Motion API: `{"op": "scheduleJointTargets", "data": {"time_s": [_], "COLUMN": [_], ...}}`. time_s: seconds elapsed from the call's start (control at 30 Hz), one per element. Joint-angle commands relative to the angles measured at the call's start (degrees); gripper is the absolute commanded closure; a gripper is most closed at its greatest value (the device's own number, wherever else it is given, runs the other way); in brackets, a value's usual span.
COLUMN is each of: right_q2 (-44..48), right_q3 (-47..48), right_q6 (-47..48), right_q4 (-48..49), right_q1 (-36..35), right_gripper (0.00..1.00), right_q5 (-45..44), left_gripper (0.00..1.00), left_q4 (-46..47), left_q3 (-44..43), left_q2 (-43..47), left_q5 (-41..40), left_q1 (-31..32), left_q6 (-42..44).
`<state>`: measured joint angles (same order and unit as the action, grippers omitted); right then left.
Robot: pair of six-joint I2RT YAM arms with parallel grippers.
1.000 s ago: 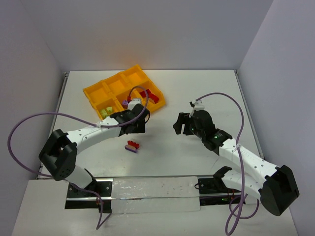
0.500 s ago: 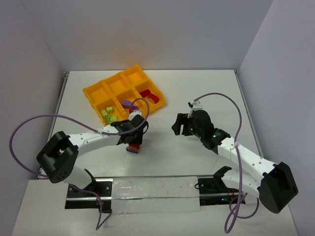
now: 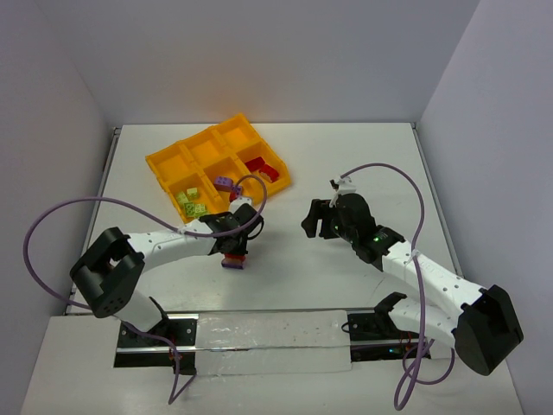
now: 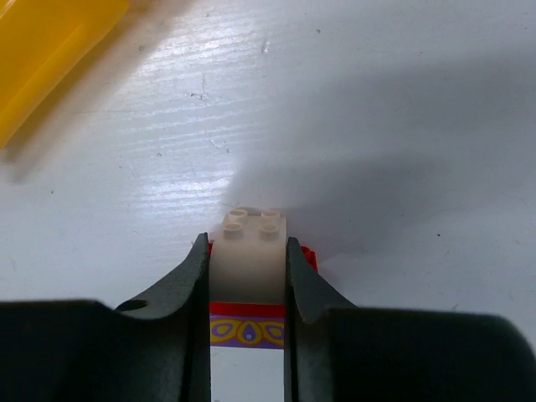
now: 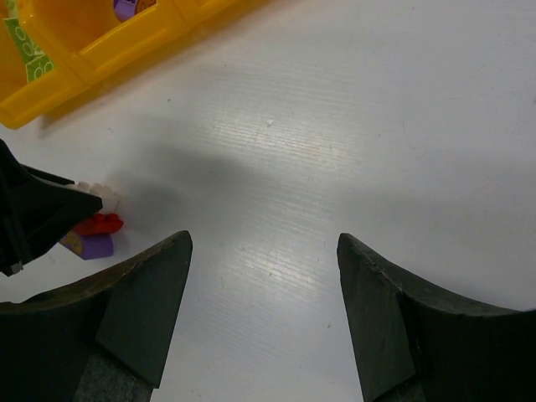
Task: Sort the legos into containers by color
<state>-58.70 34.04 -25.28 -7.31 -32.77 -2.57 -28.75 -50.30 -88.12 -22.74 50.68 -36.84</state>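
– The legos: where are they seen?

– One cluster point(image 3: 232, 260) is gripped by the left gripper point(image 4: 246, 243). Its two fingers point(image 4: 180, 293) are pressed against both sides of a cream brick point(image 4: 255, 268) with four studs. A red brick point(image 4: 307, 259) is seen just under it. A purple piece point(image 4: 247, 331) with a yellow pattern is at the bottom, farthest from the wrist camera.

– Is the cluster lifted from the table point(image 4: 377, 100)?

– No, it still rests on the table.

– And the other legos?

– They are found in the tray point(image 3: 155, 162), which lies beyond the left gripper and a little to its left. Green legos point(image 3: 191, 202), purple legos point(image 3: 226, 183) and red legos point(image 3: 262, 169) are kept in three cells. These cells form the row nearest to that gripper, with a red piece beside the purple ones in the middle cell.

– How is the right gripper point(image 5: 264, 244) held?

– Its fingers point(image 5: 146, 293) are spread wide above the white table. The cluster is seen to its left, well apart from it. The tray is seen ahead of it and to the left.
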Motion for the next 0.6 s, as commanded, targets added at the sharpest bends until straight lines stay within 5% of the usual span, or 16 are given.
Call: {"op": "scheduleJointTargets", "data": {"time_s": [0.0, 0.23, 0.57], "right_q2": [0.8, 1.1, 2.9], "right_q3": [1.2, 2.6, 2.7], "right_q6": [-0.1, 1.6, 7.2], "right_q4": [1.1, 1.4, 9.2], "right_q1": [0.2, 0.2, -6.9], "right_gripper": [0.23, 0.23, 0.2], "right_q5": [-0.3, 3.2, 14.5], "left_gripper": [0.94, 1.0, 1.0], "left_q4": [-1.5, -5.9, 0.2], "left_q3": [-3.6, -12.1, -14.6], "left_q2": [0.6, 4.5, 8.0], "left_q5": [-2.3, -3.6, 8.5], "left_q1": [0.3, -0.3, -6.2], "left_q6": [-1.0, -6.8, -12.8]}}
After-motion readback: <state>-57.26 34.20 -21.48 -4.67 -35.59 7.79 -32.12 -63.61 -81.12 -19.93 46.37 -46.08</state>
